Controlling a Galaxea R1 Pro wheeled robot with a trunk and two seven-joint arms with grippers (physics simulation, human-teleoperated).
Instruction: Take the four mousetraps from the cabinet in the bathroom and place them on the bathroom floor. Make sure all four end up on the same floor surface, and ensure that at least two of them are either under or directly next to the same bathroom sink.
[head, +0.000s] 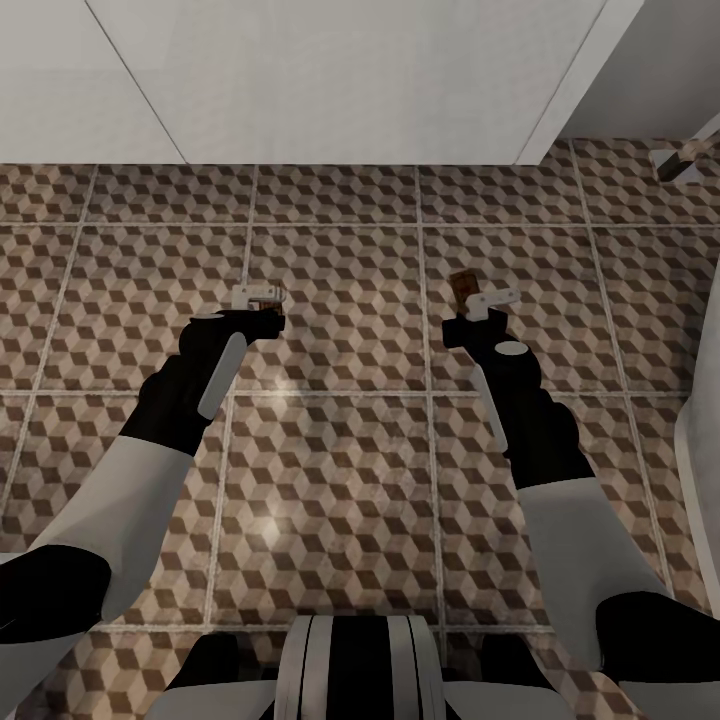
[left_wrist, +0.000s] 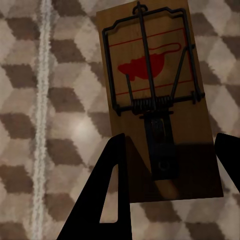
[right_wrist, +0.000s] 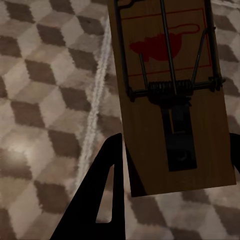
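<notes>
Two mousetraps, one (left_wrist: 155, 100) in each pincer and the other (right_wrist: 172, 95), apparently over one tiled floor (head: 340, 440).

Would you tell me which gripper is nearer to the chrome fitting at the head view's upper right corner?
Right. The right gripper, holding a mousetrap, is closer to the chrome fitting; the left gripper sits across the bathroom floor, farther away.

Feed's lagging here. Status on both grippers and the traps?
Left gripper shut on a mousetrap. Right gripper shut on another mousetrap. Both over bathroom floor. Nothing in the way.
</notes>
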